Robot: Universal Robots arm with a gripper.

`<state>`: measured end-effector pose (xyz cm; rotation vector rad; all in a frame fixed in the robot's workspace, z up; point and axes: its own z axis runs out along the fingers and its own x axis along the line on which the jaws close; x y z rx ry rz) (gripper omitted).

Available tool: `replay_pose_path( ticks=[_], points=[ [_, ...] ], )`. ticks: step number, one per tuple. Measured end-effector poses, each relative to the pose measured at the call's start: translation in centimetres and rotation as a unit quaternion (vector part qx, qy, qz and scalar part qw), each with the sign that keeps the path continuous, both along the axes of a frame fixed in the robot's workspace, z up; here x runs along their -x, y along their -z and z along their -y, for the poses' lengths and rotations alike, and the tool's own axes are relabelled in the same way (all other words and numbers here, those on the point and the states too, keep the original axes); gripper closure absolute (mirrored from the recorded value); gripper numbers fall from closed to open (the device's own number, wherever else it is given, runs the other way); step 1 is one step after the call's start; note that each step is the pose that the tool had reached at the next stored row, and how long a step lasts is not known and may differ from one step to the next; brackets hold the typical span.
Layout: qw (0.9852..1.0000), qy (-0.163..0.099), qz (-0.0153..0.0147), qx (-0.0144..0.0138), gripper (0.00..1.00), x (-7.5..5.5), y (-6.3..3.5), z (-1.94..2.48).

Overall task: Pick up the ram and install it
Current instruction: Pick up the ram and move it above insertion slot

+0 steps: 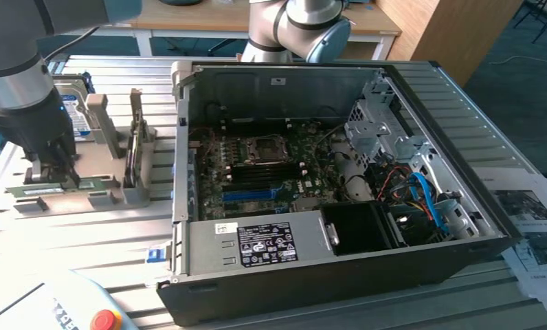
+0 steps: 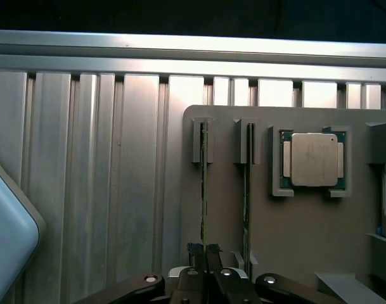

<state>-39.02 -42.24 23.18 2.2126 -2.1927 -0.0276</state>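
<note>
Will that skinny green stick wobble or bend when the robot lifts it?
Probably stiff: the ram stands straight on its thin edge in the holder. Likely light, being so thin. It could tip, so the gripper pinches its flat faces.

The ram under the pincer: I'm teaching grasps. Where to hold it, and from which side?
Grip the ram by its upper long edge, coming straight down: it stands on edge in a slot of the grey holder, both flat faces free.
</note>
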Motion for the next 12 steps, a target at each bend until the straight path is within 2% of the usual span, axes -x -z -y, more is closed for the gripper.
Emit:
replay_pose_path(
  ticks=[12],
  points=[
    [1.0, 0.0, 0.0, 0.0, 0.88, 0.0, -1.73, 0.0]
  ],
)
